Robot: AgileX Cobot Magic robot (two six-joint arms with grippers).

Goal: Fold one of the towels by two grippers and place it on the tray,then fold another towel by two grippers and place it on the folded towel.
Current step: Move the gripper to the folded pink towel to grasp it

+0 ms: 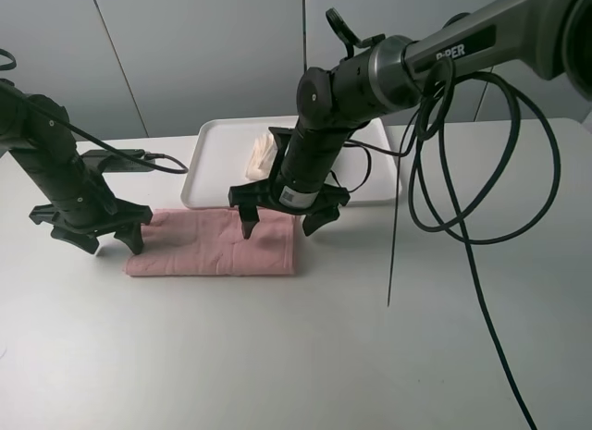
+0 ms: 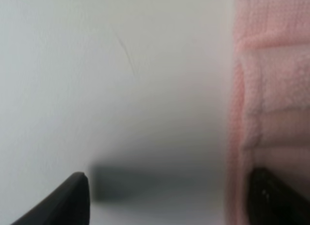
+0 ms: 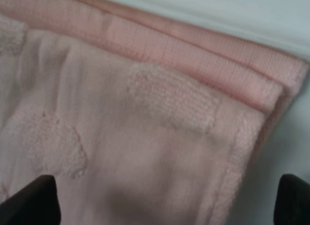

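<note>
The pink towel lies folded into a long strip on the table, just in front of the white tray. On the tray sits the cream towel, bunched and partly hidden behind the right arm. My left gripper stands open at the strip's left end. In the left wrist view one finger is over the pink towel and the other over bare table. My right gripper is open just above the strip's right end, its jaws straddling the layered pink towel.
Black cables loop from the right arm down across the table at the right. A small dark object with a cable lies behind the left arm. A grey wall stands behind the table.
</note>
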